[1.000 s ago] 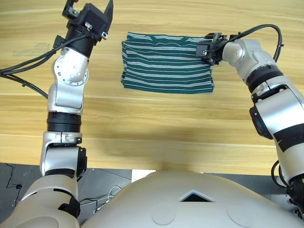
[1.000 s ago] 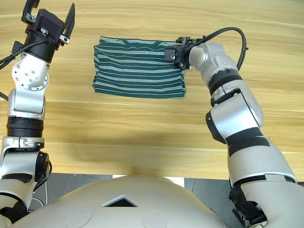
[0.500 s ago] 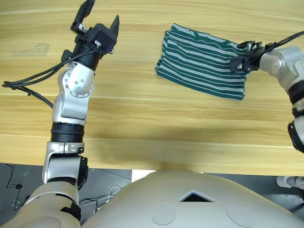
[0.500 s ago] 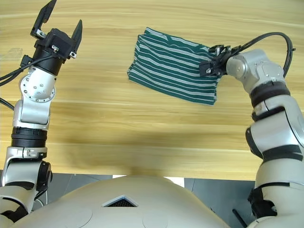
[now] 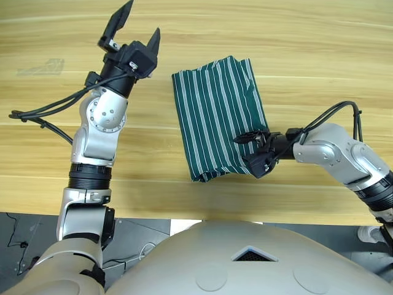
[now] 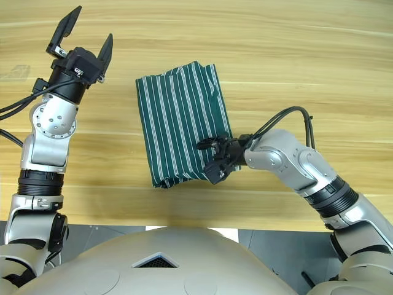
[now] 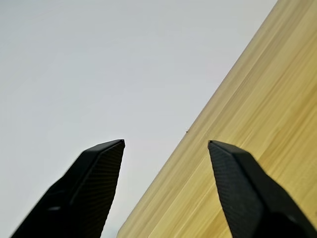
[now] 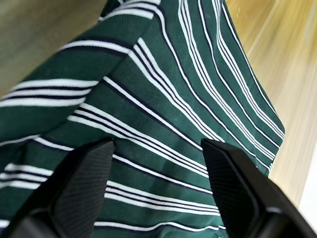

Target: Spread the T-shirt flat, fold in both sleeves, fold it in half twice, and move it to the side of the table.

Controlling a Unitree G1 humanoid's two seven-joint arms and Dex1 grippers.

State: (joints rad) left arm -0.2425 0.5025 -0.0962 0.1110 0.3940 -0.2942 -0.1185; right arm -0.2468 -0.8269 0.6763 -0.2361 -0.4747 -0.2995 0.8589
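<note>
A folded green T-shirt (image 6: 181, 120) with white stripes lies in the middle of the frame on a wooden table (image 6: 307, 55). The right gripper (image 6: 209, 161) sits at the shirt's lower right corner, fingers apart. In the upper left, the left gripper (image 6: 94, 23) is clear of the shirt, fingers spread wide.

We see T-shirt (image 5: 218, 117) on table (image 5: 319, 55), near its front edge; right gripper (image 5: 255, 152) at its near-right corner, left gripper (image 5: 142, 21) beside its far-left corner.
</note>
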